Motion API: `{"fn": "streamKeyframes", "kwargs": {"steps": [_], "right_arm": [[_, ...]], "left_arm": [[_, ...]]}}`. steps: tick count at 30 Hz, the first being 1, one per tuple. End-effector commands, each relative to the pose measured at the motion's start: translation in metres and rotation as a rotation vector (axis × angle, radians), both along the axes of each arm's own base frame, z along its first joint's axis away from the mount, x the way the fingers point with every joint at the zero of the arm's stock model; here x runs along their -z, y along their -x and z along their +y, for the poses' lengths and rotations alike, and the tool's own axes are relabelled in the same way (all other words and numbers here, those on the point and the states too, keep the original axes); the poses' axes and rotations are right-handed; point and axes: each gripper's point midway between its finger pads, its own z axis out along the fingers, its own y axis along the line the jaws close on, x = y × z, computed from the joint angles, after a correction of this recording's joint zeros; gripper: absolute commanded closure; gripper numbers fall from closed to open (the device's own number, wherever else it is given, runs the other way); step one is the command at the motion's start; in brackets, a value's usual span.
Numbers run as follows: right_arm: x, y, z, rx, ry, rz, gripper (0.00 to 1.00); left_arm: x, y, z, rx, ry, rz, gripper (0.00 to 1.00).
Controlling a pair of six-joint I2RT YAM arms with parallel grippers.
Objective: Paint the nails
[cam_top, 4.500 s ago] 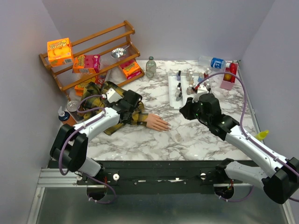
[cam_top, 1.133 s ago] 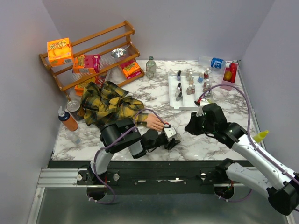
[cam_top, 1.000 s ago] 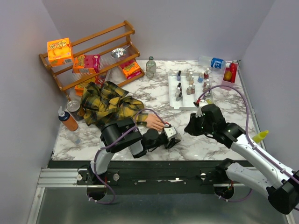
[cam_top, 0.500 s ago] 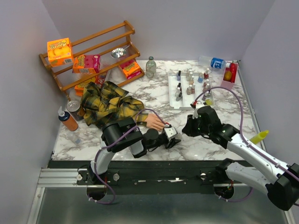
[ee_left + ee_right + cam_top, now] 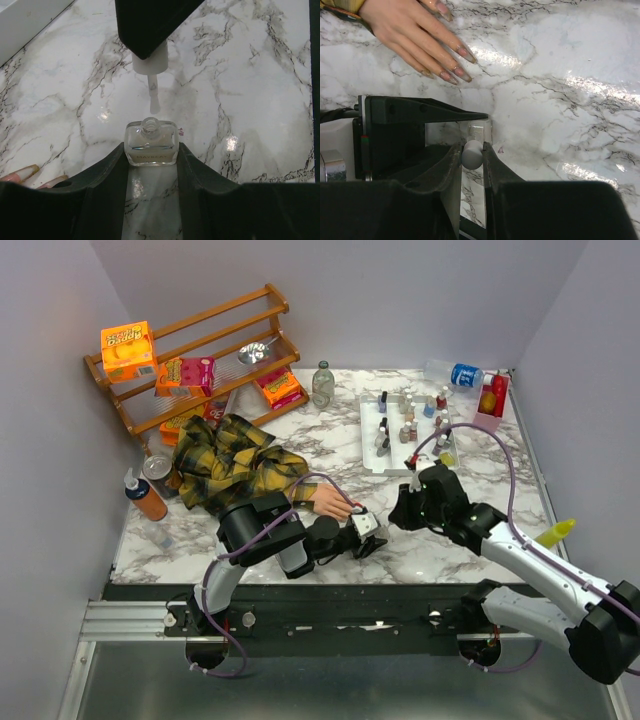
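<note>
A peach mannequin hand (image 5: 335, 502) sticks out of a yellow-and-black plaid sleeve (image 5: 235, 465). Its nails (image 5: 454, 76) look glossy pinkish-brown, and two fingertips (image 5: 26, 172) show low on the left in the left wrist view. My left gripper (image 5: 151, 150) is shut on a small clear polish bottle (image 5: 151, 144) with an uncapped neck, standing on the marble right of the hand. My right gripper (image 5: 472, 150) is shut on the white brush cap (image 5: 472, 154). The brush (image 5: 154, 99) hangs just above the bottle's neck. From the top view both grippers (image 5: 385, 528) meet beside the fingertips.
A white tray (image 5: 372, 440) of small polish bottles stands behind the right arm. A wooden shelf (image 5: 200, 360) with snack boxes fills the back left. An orange bottle (image 5: 145, 495), a glass bottle (image 5: 322, 383), a water bottle (image 5: 455, 374) and a pink box (image 5: 490, 400) line the edges.
My right gripper has moved lower with the brush cap, closer over the bottle in my left gripper. The left arm has moved over beside the hand and closed on the bottle; the hand has stayed put.
</note>
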Motion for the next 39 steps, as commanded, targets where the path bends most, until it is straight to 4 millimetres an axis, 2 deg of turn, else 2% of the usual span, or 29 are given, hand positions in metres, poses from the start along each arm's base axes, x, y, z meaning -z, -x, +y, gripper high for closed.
{"fn": "streamKeyframes", "kwargs": {"steps": [1,32,39], "right_arm": [[-0.0098,-0.0098,0.0043,-0.008,-0.002,-0.050,0.99],[-0.0111,-0.0084,0.0126,-0.051,-0.022,-0.041,0.99],[-0.0056,-0.0068,0.0125,-0.054,-0.014,-0.024,0.99]], "left_arm": [[-0.0137,0.0030,-0.0048,0.034,0.067,-0.049,0.60],[-0.0116,0.0029,-0.0066,0.038,0.064,-0.045,0.60],[-0.0109,0.0029,-0.0065,0.038,0.062,-0.046,0.61]]}}
